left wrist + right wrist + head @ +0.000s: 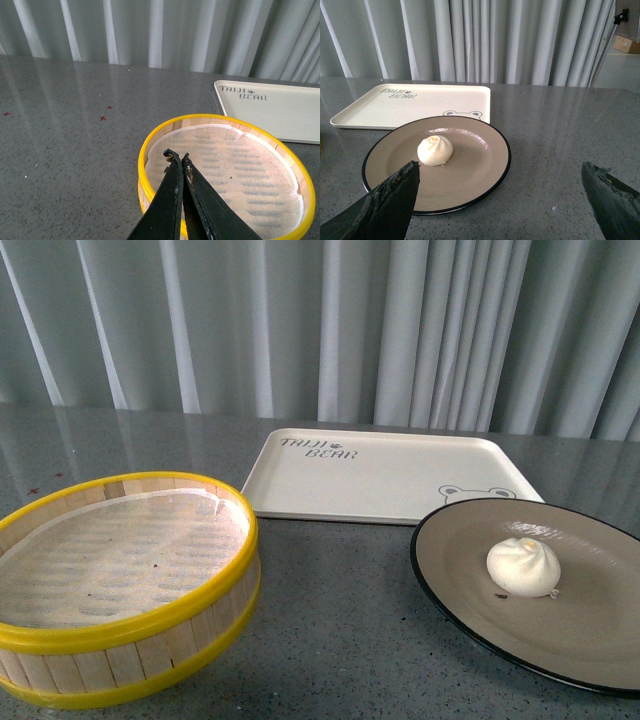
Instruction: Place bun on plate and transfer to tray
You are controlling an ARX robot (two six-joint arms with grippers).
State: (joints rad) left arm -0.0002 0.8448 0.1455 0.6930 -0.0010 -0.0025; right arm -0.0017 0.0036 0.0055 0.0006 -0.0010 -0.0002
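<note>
Bun (435,150): one, small, white, pleated top upward, lying on the plate (470,172) a little off its centre; sits ahead of the right gripper (500,169), within the span of its fingers and nearer one finger than the other, touched by neither. Plate: round, beige-grey inside, thin black rim, flat on the grey speckled tabletop (340,640) directly ahead of the right gripper. Tray (410,106): cream-white, rectangular, "BEAR" lettering and a bear face at the corner nearest the plate; lies beyond the plate from the right gripper, just beside the plate's far rim, contact not determinable. Right gripper: fingers spread wide, nothing between them, the left tip in over the plate, the right tip off to the plate's right. Left gripper (177,156): fingers pressed together, pinching nothing, tips poised over the white liner of the bamboo steamer (150,145). Bamboo steamer: round, yellow-rimmed, wooden-slat wall, lined with a white liner (240,170), no contents visible; under and ahead of the left gripper, with the tray further off beyond it. Curtain (300,330): pale grey, pleated, behind the table.
</note>
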